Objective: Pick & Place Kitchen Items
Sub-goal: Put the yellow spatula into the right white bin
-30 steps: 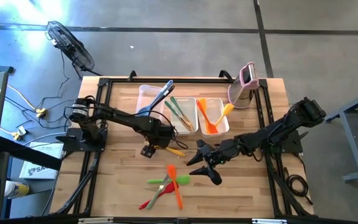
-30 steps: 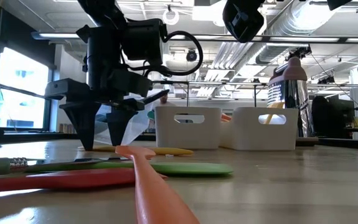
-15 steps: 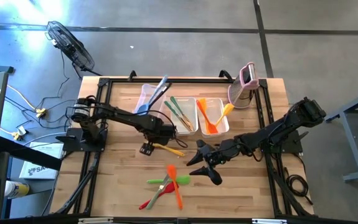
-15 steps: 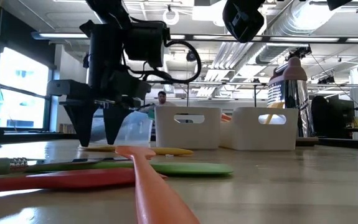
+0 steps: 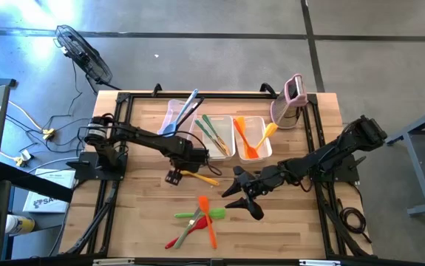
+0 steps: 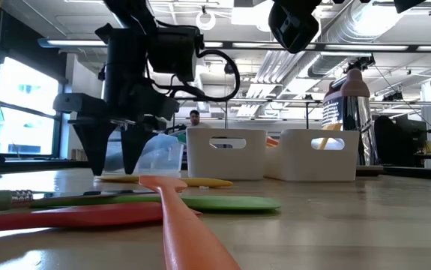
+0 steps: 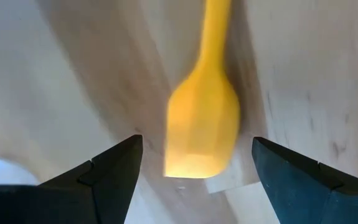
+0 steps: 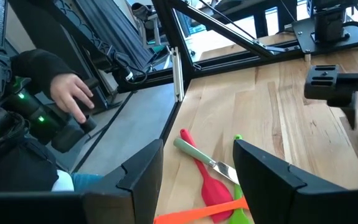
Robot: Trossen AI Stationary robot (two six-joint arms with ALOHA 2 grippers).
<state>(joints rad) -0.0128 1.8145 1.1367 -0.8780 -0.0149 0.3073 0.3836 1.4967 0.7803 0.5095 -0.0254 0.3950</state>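
Observation:
A yellow spatula (image 5: 201,177) lies flat on the wooden table, and its blade (image 7: 203,127) shows between the fingers in the left wrist view. My left gripper (image 5: 174,177) is open, pointing down, with a finger on each side of that blade end and touching nothing; in the low view (image 6: 114,171) its tips are close to the table. My right gripper (image 5: 242,201) is open and empty, hovering right of the table's middle. An orange spatula (image 5: 208,220), a green one (image 5: 199,214) and a red one (image 5: 177,238) lie crossed near the front edge.
Three tubs stand at the back: the left (image 5: 172,118) holds blue utensils, the middle (image 5: 216,134) green ones, the right (image 5: 253,137) orange and yellow ones. A pink-and-white gadget (image 5: 292,100) stands at the back right. A person's hand (image 8: 73,93) shows beyond the table.
My left gripper has risen a little, staying low over the yellow spatula's blade end. The left clear tub and its blue utensils have shifted slightly. My right arm has kept still.

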